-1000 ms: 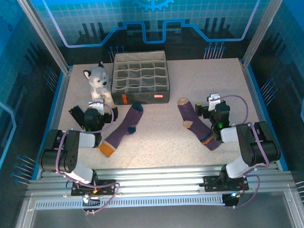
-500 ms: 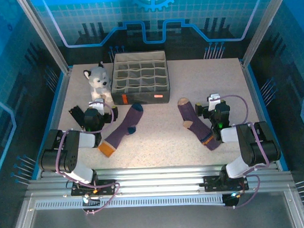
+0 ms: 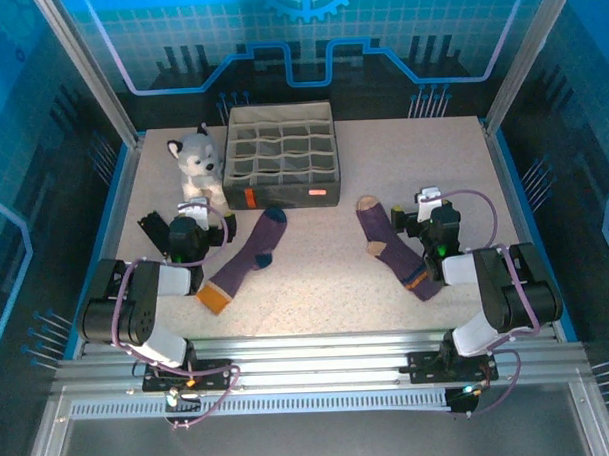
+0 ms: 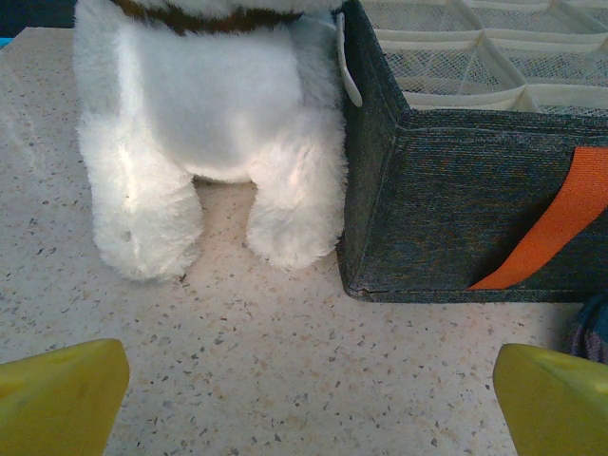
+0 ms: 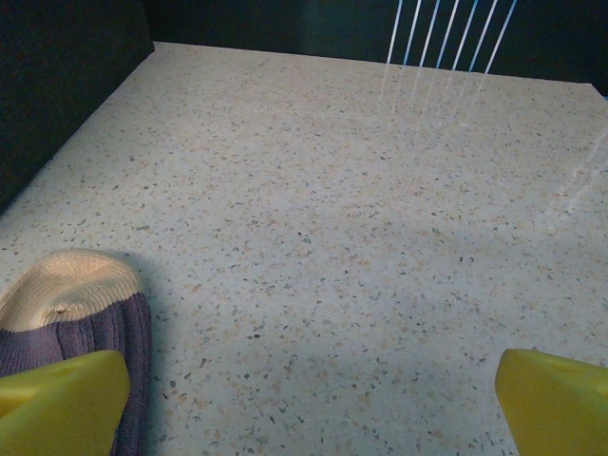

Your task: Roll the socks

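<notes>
Two purple socks lie flat on the speckled table. The one with a navy toe and heel and an orange cuff (image 3: 244,260) lies left of centre; its navy end peeks in at the left wrist view's right edge (image 4: 591,328). The tan-toed sock (image 3: 390,247) lies right of centre, its toe (image 5: 71,304) just ahead of the right gripper's left fingertip. My left gripper (image 3: 187,222) (image 4: 309,399) hovers open over bare table beside the first sock. My right gripper (image 3: 430,216) (image 5: 313,399) stands open next to the second sock, nothing between its fingers.
A grey-and-white plush husky (image 3: 195,164) (image 4: 204,123) sits just ahead of the left gripper. A dark fabric divider box (image 3: 282,154) with an orange tab (image 4: 560,233) stands at the back centre, touching the husky. Blue walls ring the table (image 3: 317,288).
</notes>
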Action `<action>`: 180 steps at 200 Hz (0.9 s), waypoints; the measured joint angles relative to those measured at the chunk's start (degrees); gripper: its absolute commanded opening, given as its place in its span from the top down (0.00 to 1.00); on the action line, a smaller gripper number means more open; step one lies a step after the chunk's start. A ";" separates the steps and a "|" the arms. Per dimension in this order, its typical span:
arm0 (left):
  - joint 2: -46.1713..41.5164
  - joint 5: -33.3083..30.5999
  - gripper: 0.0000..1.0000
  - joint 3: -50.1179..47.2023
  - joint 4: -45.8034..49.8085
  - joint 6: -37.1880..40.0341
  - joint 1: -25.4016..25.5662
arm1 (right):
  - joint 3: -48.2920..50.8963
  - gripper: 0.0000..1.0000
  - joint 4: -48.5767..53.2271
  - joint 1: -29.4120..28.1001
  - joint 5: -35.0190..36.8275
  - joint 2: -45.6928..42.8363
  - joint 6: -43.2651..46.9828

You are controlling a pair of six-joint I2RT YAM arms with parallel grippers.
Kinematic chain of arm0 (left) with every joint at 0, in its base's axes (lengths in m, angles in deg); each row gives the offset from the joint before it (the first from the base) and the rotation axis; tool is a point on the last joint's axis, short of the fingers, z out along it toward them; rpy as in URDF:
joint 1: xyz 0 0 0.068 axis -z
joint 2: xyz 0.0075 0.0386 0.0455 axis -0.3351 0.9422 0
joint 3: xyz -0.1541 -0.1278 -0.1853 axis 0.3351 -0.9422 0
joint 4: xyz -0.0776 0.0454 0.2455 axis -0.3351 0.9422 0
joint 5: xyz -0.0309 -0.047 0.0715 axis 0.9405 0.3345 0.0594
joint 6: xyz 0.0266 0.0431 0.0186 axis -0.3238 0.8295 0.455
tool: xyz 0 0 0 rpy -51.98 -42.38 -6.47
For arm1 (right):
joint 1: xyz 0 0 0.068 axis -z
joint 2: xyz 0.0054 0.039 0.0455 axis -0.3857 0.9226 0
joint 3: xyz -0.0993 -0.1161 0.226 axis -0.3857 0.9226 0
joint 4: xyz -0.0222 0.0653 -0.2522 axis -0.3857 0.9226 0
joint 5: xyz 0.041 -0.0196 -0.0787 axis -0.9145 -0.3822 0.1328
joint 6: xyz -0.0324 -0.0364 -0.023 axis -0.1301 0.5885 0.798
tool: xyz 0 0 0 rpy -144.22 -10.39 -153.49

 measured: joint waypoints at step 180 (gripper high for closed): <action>-18.16 12.48 0.44 12.63 53.07 -18.69 9.60 | -24.13 0.23 50.31 -29.29 -1.01 -7.85 -22.86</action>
